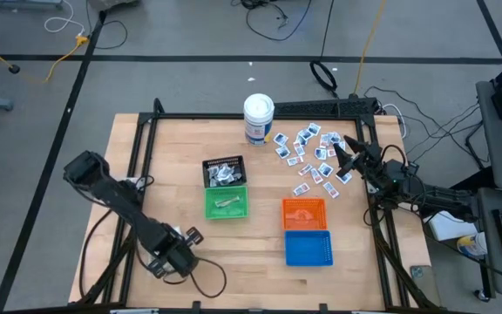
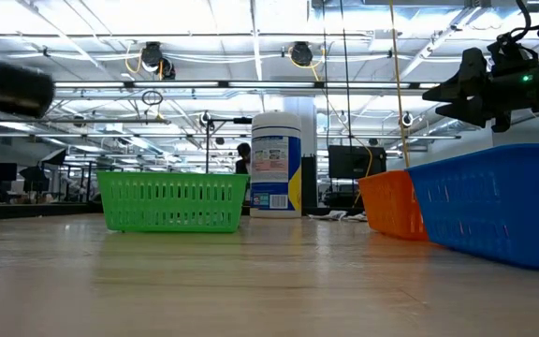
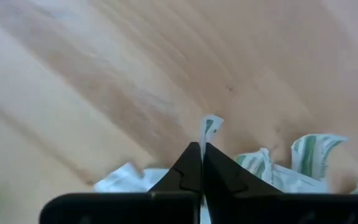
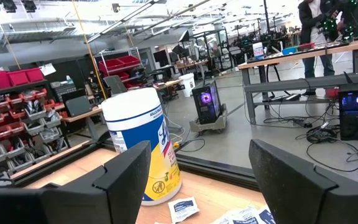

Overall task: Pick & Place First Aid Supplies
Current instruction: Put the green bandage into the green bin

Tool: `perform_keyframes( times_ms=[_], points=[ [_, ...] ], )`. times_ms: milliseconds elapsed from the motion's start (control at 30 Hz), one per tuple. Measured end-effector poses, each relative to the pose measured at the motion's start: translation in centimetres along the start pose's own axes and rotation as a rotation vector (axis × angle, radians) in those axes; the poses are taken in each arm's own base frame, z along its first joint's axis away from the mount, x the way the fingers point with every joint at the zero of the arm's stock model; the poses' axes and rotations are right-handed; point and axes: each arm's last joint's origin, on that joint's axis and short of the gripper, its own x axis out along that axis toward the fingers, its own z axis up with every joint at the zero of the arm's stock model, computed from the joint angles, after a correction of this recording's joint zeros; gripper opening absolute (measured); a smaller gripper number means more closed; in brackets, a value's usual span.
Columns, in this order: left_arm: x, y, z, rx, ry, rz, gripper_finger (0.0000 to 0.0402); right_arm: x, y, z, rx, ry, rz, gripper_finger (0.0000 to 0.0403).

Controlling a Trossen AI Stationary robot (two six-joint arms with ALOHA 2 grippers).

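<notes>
The first aid supplies point(image 1: 308, 157) are small white packets with blue print, lying scattered flat on the table's far right. My right gripper point(image 1: 345, 157) hangs level over their right edge, open and holding nothing, and points at the white canister point(image 4: 143, 146). My left arm point(image 1: 174, 255) is at the near left in the high view, with its fingertips hidden under the wrist. In the left wrist view my left gripper point(image 3: 202, 148) points down, shut on a white packet point(image 3: 210, 127). More packets point(image 3: 309, 152) lie on the wood below it. My left gripper pinches one small white packet between its two fingertips, coming from above and pointing down. The packet's edge point(image 3: 211, 123) sticks out past the tips and stands on end. Whether it is clear of the packets beneath, I cannot tell.
A black basket point(image 1: 224, 171) holding pale strips and a green basket point(image 1: 227, 202) stand mid-table. An orange basket point(image 1: 304, 213) and a blue basket point(image 1: 308, 248) stand to their right. The canister point(image 1: 258, 118) stands at the far edge. A black frame rail point(image 1: 146, 153) borders the table.
</notes>
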Motion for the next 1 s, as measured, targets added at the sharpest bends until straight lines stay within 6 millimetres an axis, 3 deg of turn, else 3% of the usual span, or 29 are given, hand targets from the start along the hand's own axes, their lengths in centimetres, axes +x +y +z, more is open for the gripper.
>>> perform_keyframes(
  times_ms=[400, 633, 833, 1000],
  points=[
    [-5.6, 3.1, -1.7, -0.475, -0.194, 0.001, 0.0003, 0.0, 0.0, 0.0, 0.0, 0.0, 0.0, 0.0267],
    [-6.2, 5.2, -2.6, -0.791, -0.195, -0.046, 0.0002, 0.0, 0.0, 0.0, 0.0, 0.0, 0.0, 0.0267],
    [-6.4, 7.2, -3.8, -0.935, -0.161, -0.023, 0.0001, 0.0, 0.0, 0.0, 0.0, 0.0, 0.0, 0.0267],
    [-7.3, 10.9, -4.2, -1.027, -0.044, 0.027, 0.0001, 0.0, 0.0, 0.0, 0.0, 0.0, 0.0, 0.0267]
  ],
)
